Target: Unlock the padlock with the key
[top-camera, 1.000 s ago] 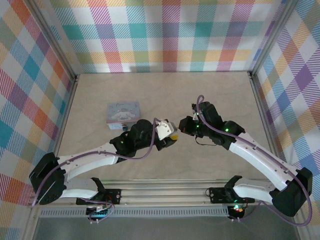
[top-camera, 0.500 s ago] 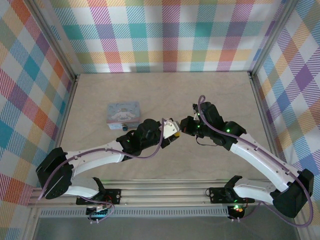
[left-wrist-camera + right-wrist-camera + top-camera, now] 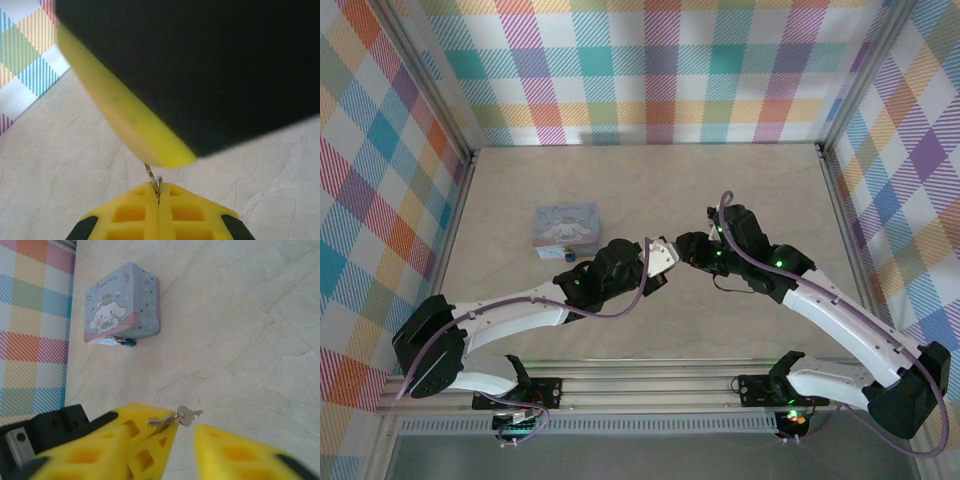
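Jaws of the left gripper (image 3: 158, 196) pinch shut on the key (image 3: 156, 180), the right gripper (image 3: 161, 447) stands wide around it, well apart from the tin (image 3: 125, 302) whose edge carries the padlock (image 3: 126, 342); we judge the key light, stiff, slippery, best gripped by its flat head.

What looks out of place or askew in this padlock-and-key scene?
Nothing is spilled or damaged. The key sticks out askew from the shut left gripper, well apart from the padlock at the tin's edge.

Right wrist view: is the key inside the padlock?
No: the key is pinched in the left gripper, well apart from the padlock at the tin.
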